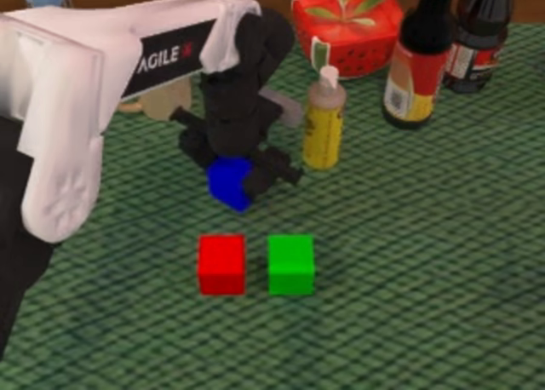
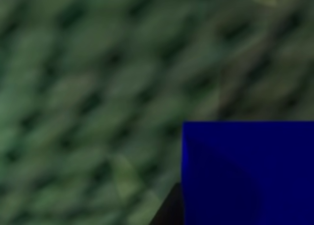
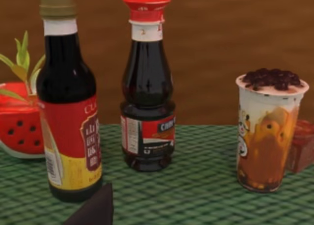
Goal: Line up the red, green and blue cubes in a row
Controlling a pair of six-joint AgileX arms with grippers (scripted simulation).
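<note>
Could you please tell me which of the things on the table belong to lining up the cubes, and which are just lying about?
Part of the job:
red cube
green cube
blue cube, at the left gripper

Just lying about:
yellow squeeze bottle
watermelon box
two dark sauce bottles
drink cup

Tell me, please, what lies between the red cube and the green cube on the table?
Nothing: in the top view only a narrow strip of bare green mat separates the red cube from the green cube; they sit side by side, not touching.
</note>
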